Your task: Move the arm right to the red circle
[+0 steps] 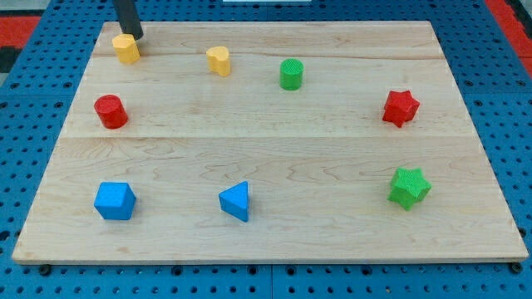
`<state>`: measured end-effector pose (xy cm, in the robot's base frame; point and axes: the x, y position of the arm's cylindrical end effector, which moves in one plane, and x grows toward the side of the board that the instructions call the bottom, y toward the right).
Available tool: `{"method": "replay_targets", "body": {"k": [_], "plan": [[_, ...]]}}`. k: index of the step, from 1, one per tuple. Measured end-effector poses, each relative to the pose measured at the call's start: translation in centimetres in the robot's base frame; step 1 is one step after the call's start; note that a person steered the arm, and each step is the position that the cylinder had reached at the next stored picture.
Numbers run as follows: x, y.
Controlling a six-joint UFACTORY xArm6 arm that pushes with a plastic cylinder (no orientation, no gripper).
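The red circle [110,111] is a short red cylinder at the view's left, in the upper half of the wooden board [274,141]. My tip [135,36] is at the view's top left, touching or just behind the top of the yellow hexagon block [126,48]. The tip is above the red circle in the view and slightly to its right, well apart from it. The rod runs up out of the view's top edge.
A yellow heart block [219,60] and a green cylinder [291,74] lie along the top. A red star [401,107] is at the right, a green star [409,187] at lower right. A blue cube [114,200] and a blue triangular block [236,200] lie along the bottom.
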<state>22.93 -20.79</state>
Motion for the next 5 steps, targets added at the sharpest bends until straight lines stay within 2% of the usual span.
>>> {"method": "replay_targets", "body": {"k": [1, 2, 4, 5], "plan": [[0.5, 5.5], [3.1, 8.1], [13.5, 6.9], [14.1, 6.6]]}}
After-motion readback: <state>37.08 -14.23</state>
